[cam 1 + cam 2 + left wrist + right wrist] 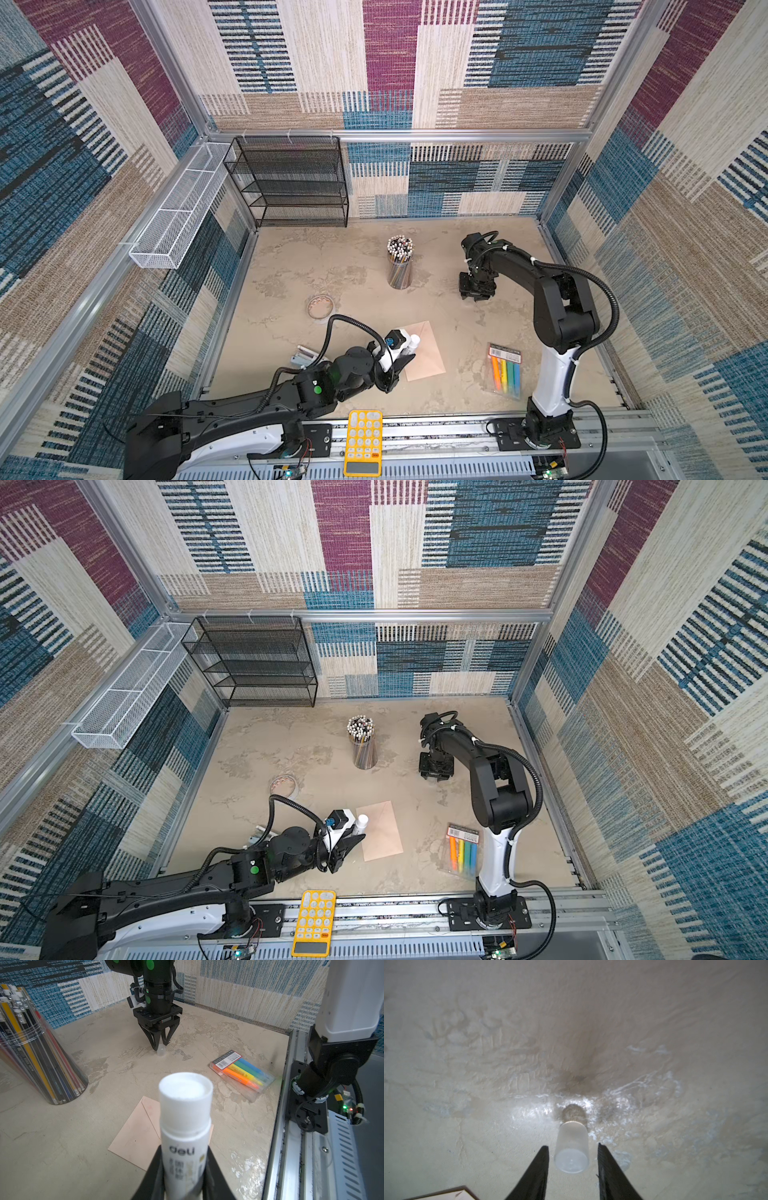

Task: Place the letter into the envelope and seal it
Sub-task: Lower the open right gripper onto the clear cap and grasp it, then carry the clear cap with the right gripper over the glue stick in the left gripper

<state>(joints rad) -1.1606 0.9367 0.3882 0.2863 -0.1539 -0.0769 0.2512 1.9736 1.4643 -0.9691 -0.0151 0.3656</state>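
- One pale peach-tan paper envelope (pixel 427 353) lies flat, flap folded down, lower centre in both top views.
- Left gripper (pixel 184 1153) clamps one white glue stick (pixel 185 1105).
- Right gripper (pixel 572 1145) jaws apart around one translucent cap (pixel 571 1156).

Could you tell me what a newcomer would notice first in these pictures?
First, the uncapped glue stick clamped in the left tool, beside the envelope near the front of the table. Next, the right tool, open around a frosted cap standing farther back.
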